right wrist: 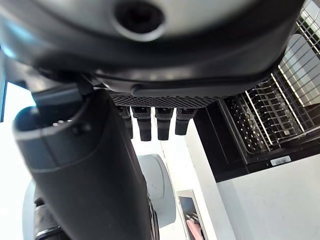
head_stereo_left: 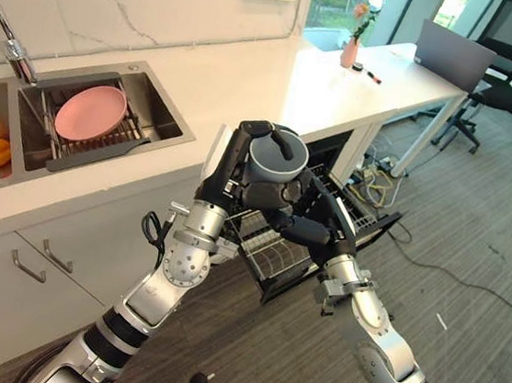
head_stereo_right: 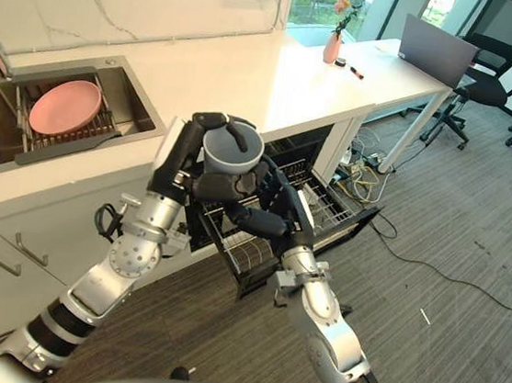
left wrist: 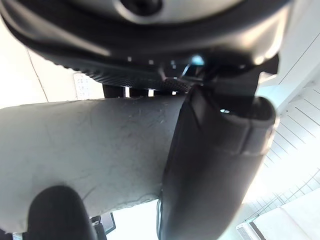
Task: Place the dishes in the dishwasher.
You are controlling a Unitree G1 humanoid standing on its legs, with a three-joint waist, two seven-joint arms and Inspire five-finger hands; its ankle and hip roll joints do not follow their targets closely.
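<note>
Left hand point(head_stereo_left: 233, 166) grasps the upright grey bowl point(head_stereo_left: 278, 156), mouth up; right hand point(head_stereo_left: 300, 222), fingers relaxed, touches beneath. The right wrist view shows the rack point(right wrist: 272, 107); the plate point(head_stereo_left: 90, 112) sits at 10 o'clock in both eye views.

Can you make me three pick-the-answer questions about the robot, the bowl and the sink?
1. Where is the grey bowl?
A. in the sink
B. held up between the two hands, above the pulled-out rack
C. on the floor

2. What colour is the plate in the sink?
A. pink
B. green
C. black

3. How is the dishwasher rack?
A. pushed in behind a closed door
B. pulled out
C. standing on the counter

Answers:
1 B, the left hand curls round the bowl's side and the right hand is under it, over the rack.
2 A, the plate on the sink's wire rack is pink.
3 B, the wire rack sticks out from under the counter.
</note>
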